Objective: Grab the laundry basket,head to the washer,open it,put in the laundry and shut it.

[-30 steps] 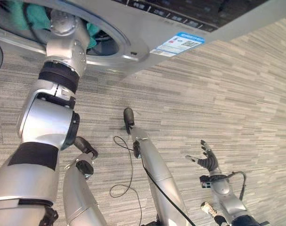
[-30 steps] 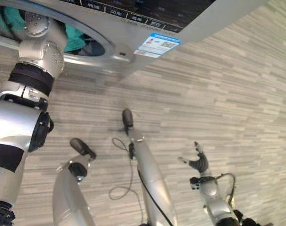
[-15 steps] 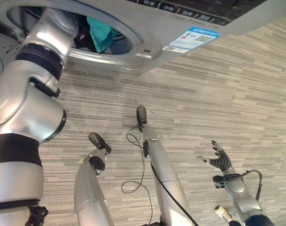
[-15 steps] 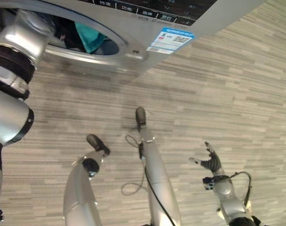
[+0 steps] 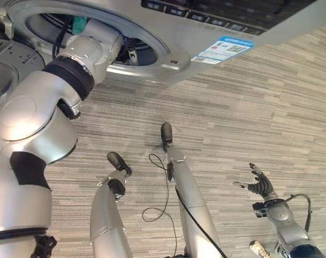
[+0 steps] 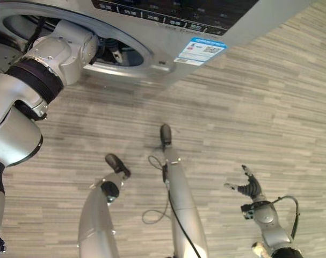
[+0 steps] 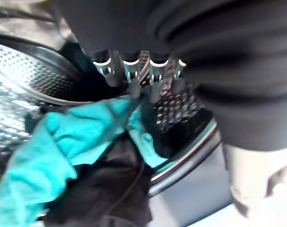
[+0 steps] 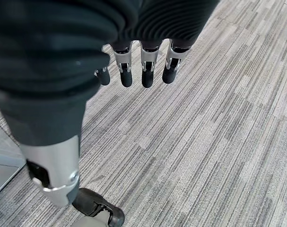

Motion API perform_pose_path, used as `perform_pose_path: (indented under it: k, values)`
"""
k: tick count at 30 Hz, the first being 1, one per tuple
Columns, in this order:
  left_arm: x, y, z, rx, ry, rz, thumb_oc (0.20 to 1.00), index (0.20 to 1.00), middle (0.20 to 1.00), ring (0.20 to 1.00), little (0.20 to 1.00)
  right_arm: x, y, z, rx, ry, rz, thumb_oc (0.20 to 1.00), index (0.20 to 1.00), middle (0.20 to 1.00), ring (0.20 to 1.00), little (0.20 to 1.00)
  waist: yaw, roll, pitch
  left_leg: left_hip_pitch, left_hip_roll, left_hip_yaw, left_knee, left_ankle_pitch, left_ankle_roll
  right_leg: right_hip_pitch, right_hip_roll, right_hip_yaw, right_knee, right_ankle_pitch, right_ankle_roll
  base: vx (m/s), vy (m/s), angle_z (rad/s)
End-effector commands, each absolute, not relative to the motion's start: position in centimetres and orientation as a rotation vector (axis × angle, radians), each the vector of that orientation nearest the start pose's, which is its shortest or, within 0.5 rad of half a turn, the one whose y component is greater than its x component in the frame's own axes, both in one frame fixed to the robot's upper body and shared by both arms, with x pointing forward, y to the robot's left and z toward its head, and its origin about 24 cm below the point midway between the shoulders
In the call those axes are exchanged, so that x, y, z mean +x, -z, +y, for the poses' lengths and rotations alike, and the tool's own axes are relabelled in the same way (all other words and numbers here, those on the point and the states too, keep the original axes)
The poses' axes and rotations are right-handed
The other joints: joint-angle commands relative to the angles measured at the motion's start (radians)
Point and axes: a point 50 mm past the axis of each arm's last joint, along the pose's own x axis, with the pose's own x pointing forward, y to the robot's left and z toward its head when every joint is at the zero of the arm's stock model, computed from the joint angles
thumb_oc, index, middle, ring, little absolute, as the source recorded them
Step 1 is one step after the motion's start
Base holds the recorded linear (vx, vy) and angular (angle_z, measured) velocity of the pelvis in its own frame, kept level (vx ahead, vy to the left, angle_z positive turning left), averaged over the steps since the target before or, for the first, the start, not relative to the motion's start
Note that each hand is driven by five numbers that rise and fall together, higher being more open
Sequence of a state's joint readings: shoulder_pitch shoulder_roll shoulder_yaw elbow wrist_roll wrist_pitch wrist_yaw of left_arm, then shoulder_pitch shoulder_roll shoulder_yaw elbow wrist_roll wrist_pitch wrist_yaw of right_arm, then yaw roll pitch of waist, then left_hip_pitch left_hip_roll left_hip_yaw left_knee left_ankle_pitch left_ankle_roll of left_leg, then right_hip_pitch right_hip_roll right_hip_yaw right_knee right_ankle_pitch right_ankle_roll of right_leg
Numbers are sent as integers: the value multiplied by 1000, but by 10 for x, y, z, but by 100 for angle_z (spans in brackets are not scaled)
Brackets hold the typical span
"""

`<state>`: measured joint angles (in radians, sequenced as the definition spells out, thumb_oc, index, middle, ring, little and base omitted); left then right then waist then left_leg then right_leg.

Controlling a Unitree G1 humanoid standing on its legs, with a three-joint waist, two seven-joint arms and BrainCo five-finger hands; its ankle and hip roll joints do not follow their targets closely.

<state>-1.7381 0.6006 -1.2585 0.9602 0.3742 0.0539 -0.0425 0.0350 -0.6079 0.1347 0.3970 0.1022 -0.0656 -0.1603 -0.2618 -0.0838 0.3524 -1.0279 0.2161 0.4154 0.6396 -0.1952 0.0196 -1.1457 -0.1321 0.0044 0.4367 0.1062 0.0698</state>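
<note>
The teal laundry (image 7: 63,142) sits bunched with a dark garment (image 7: 100,189) inside the washer (image 5: 168,32) drum, clear in the left wrist view. The left hand (image 7: 134,75) is in there too, fingers pointing down into the cloth; can't really tell if they're gripping it. From the head cameras, the right hand (image 5: 258,185) hangs over carpet (image 5: 248,107), fingers spread, empty.

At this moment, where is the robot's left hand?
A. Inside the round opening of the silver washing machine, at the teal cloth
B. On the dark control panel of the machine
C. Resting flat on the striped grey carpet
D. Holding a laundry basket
A: the left wrist view shows the left hand in the perforated metal drum, its fingertips at the teal cloth; the head views show that arm entering the silver washing machine.
</note>
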Motion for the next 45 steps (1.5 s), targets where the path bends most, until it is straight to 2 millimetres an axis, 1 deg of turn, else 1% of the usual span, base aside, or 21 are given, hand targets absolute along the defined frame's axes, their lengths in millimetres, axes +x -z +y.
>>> perform_pose_path:
  k: [1, 4, 5, 6, 7, 10, 11, 12, 13, 14, 15, 17, 22, 23, 26, 32, 36, 37, 38, 39, 45]
  values:
    - [368, -414, 41, 1628, -34, -906, 1000, 1000, 1000, 1000, 1000, 193, 6, -329, -650, 218, 434, 1000, 1000, 1000, 1000, 1000, -43, 71, -32, 32, -8, -75, -170, 72, -18, 116, 73, -91, 5, -173, -10, -13, -3, 4]
    - [377, -398, 65, 1555, -119, -905, 1000, 1000, 1000, 1000, 1000, 188, 24, -316, -633, 177, 466, 1000, 1000, 1000, 1000, 1000, -39, 66, -26, 56, -10, -82, -180, 77, -22, 144, 69, -97, 1, -175, -11, -19, 6, 2]
    - [386, -378, 82, 1583, -136, -856, 1000, 1000, 1000, 1000, 1000, 185, 34, -310, -618, 176, 491, 1000, 1000, 1000, 1000, 1000, -30, 62, -24, 72, -12, -87, -190, 80, -26, 162, 65, -102, -4, -176, -11, 0, 0, 0]
    - [386, -377, 84, 1584, -136, -852, 1000, 1000, 1000, 1000, 1000, 184, 35, -310, -620, 173, 492, 1000, 1000, 1000, 1000, 1000, -32, 62, -24, 76, -13, -87, -193, 81, -27, 166, 65, -102, -6, -175, -11, -24, 15, 3]
    - [390, -363, 99, 1577, -127, -812, 1000, 1000, 1000, 1000, 1000, 183, 38, -307, -604, 177, 498, 1000, 1000, 1000, 1000, 1000, -22, 60, -22, 84, -13, -89, -198, 83, -29, 177, 61, -104, -9, -176, -10, -13, 5, 6]
    - [393, -288, 138, 1479, -29, -647, 1000, 1000, 1000, 1000, 1000, 165, 63, -295, -564, 164, 599, 1000, 1000, 1000, 1000, 1000, 6, 60, -29, 154, -22, -88, -227, 85, -37, 241, 52, -118, -22, -182, -7, 6, 11, 4]
    - [385, -226, 160, 1416, 42, -508, 1000, 1000, 1000, 1000, 1000, 153, 77, -289, -560, 149, 673, 1000, 1000, 1000, 1000, 1000, 28, 56, -40, 209, -33, -87, -252, 87, -40, 291, 48, -123, -38, -184, -8, -1, 2, 10]
    - [384, -224, 162, 1415, 42, -502, 1000, 1000, 1000, 1000, 1000, 152, 77, -289, -565, 146, 676, 1000, 1000, 1000, 1000, 1000, 24, 57, -42, 213, -33, -85, -256, 91, -39, 295, 48, -123, -42, -181, -9, 33, -2, 9]
    - [371, -160, 176, 1318, 101, -336, 1000, 1000, 1000, 1000, 1000, 143, 89, -286, -560, 144, 737, 1000, 1000, 1000, 1000, 1000, 48, 53, -54, 272, -45, -92, -277, 90, -41, 354, 46, -128, -51, -190, -10, 36, -5, 11]
    - [362, -133, 183, 1264, 117, -260, 1000, 1000, 1000, 1000, 1000, 139, 93, -284, -557, 145, 761, 1000, 1000, 1000, 1000, 1000, 58, 51, -62, 305, -50, -96, -292, 95, -40, 384, 45, -131, -58, -191, -12, 43, -3, 15]
    - [360, -130, 185, 1261, 118, -254, 1000, 1000, 1000, 1000, 1000, 138, 93, -285, -562, 141, 766, 1000, 1000, 1000, 1000, 1000, 54, 52, -62, 314, -51, -95, -297, 96, -41, 393, 45, -131, -60, -191, -12, 33, 9, 15]
    - [328, -65, 192, 1119, 180, -69, 1000, 1000, 1000, 1000, 1000, 127, 107, -282, -549, 141, 854, 1000, 1000, 1000, 1000, 1000, 90, 54, -79, 426, -72, -108, -333, 102, -41, 499, 42, -141, -66, -209, -16, 96, 22, 24]
    - [271, 12, 204, 934, 230, 216, 1000, 1000, 1000, 1000, 1000, 110, 128, -275, -532, 105, 995, 1000, 1000, 1000, 1000, 1000, 134, 67, -111, 647, -107, -136, -438, 136, -50, 728, 40, -178, -135, -231, -14, 107, 11, 20]
    - [270, 13, 204, 934, 230, 218, 1000, 1000, 1000, 1000, 1000, 109, 128, -275, -533, 103, 996, 1000, 1000, 1000, 1000, 1000, 132, 67, -107, 656, -108, -136, -444, 138, -50, 737, 41, -179, -140, -230, -14, 97, -5, 30]
    - [240, 47, 209, 869, 228, 371, 1000, 1000, 1000, 1000, 1000, 99, 139, -272, -530, 93, 1082, 1000, 1000, 1000, 1000, 1000, 156, 74, -150, 787, -113, -155, -513, 158, -55, 880, 42, -207, -211, -233, -9, 88, -6, 30]
    - [217, 73, 210, 742, 153, 500, 1000, 1000, 1000, 1000, 1000, 87, 150, -265, -529, 79, 1181, 1000, 1000, 1000, 1000, 1000, 182, 70, -200, 894, -121, -166, -574, 191, -46, 1016, 54, -240, -304, -208, -11, 30, -23, 24]
    - [209, 80, 205, 685, 145, 529, 1000, 1000, 1000, 1000, 1000, 86, 153, -261, -590, 4, 1220, 1000, 1000, 1000, 1000, 1000, 241, 55, -205, 892, -130, -377, -563, 212, -80, 1075, 45, -224, -325, -216, -9, 13, 54, 4]
    - [209, 80, 205, 685, 145, 529, 1000, 1000, 1000, 1000, 1000, 86, 153, -261, -590, 5, 1219, 1000, 1000, 1000, 1000, 1000, 240, 56, -206, 889, -131, -379, -565, 217, -79, 1073, 45, -226, -327, -212, -9, 48, 135, -13]
    - [206, 81, 205, 657, 142, 533, 1000, 1000, 1000, 1000, 1000, 89, 153, -263, -609, -2, 1223, 1000, 1000, 1000, 1000, 1000, 260, 56, -218, 885, -127, -513, -584, 224, -96, 1074, 41, -197, -334, -209, 0, 61, 164, -8]
    - [204, 82, 204, 636, 145, 536, 1000, 1000, 1000, 1000, 1000, 91, 152, -265, -616, 0, 1223, 1000, 1000, 1000, 1000, 1000, 263, 58, -226, 889, -115, -555, -583, 221, -101, 1075, 38, -173, -336, -206, 8, 71, 161, -20]
    - [203, 82, 204, 619, 146, 538, 1000, 1000, 1000, 1000, 1000, 91, 152, -266, -613, 7, 1225, 1000, 1000, 1000, 1000, 1000, 262, 59, -232, 890, -97, -568, -578, 220, -106, 1077, 35, -157, -337, -206, 14, 23, 93, -34]
